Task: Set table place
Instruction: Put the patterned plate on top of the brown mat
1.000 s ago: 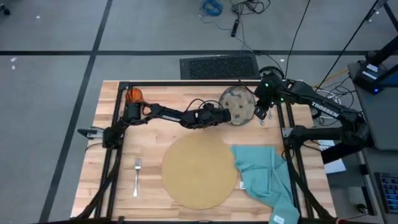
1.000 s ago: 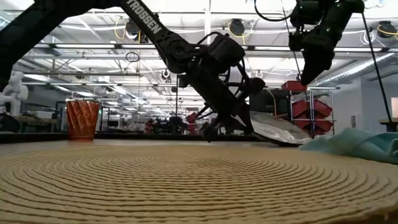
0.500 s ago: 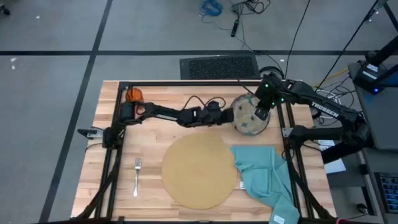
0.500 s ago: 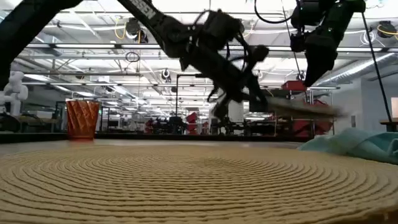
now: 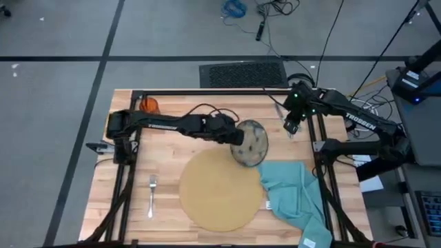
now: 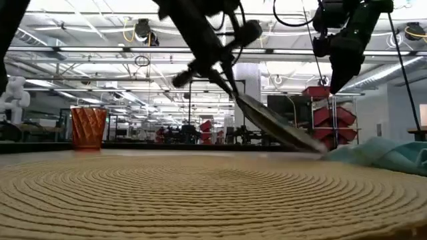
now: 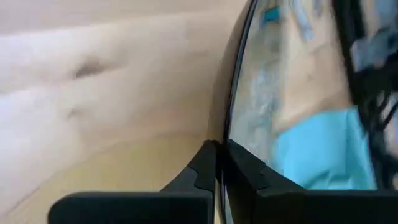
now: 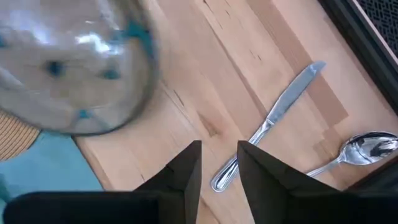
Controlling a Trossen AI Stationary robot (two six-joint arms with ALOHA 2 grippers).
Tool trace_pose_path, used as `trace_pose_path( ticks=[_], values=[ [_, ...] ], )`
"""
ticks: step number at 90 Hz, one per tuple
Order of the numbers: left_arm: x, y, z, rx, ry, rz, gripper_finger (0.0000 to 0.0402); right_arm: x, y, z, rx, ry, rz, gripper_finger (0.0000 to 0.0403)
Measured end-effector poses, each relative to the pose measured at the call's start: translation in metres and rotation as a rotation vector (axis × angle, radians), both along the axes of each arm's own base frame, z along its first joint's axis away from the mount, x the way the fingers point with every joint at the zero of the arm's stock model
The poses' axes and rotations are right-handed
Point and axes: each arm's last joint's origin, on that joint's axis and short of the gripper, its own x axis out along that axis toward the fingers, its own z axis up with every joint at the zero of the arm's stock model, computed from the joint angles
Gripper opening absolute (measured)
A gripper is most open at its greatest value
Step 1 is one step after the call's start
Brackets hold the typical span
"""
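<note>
Grey floor [image 5: 62, 103] across the upper part of the high view, crossed by dark tape lines [image 5: 103, 52]. Top centre, a black grate [image 5: 242, 73] flat on that floor. Above it, near the top edge, a blue cable coil [image 5: 234, 8] beside loose black cables [image 5: 275, 8]. At the right edge, a grey cart [image 5: 417, 83] with a small blue light; lower right, a keyboard [image 5: 427, 207]. In the low view, far back: red bins [image 6: 333, 107] on a rack right of centre, a white figure [image 6: 12, 97] at the left edge, ceiling lights [image 6: 141, 30] along the top.
</note>
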Motion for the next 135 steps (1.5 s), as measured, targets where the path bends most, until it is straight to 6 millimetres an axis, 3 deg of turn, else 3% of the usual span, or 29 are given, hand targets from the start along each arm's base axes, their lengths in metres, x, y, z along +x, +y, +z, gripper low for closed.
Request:
trace_pose_path(
  ticks=[24, 43, 60, 76, 93, 109, 135],
  values=[
    [-0.048, -0.042, 0.044, -0.029, 0.065, -0.200, 0.0000, 0.000, 0.000, 0.000, 0.002, -0.001, -0.004, 0.0093],
    [-0.079, -0.073, 0.046, -0.039, 0.196, -0.282, 0.0000, 0.000, 0.001, 0.000, 0.023, -0.017, 0.005, 0.0093],
    [-0.074, -0.097, 0.023, -0.136, 0.101, -0.371, 0.0000, 0.001, 0.001, 0.000, 0.037, -0.035, 0.015, 0.0093],
    [-0.085, -0.112, -0.017, -0.202, 0.165, -0.382, 0.0000, 0.001, 0.001, 0.000, 0.039, -0.036, 0.012, 0.0093],
    [-0.086, -0.126, -0.047, -0.272, 0.011, -0.408, 0.0000, 0.002, 0.000, 0.001, 0.028, -0.049, 0.012, 0.0093],
    [-0.099, -0.125, -0.079, -0.290, 0.037, -0.390, 0.0000, 0.003, -0.001, 0.001, 0.026, -0.060, 0.001, 0.0093],
    [-0.108, -0.117, -0.102, -0.271, 0.016, -0.409, 0.0000, 0.004, -0.002, 0.002, 0.023, -0.077, -0.014, 0.0093]
  ],
)
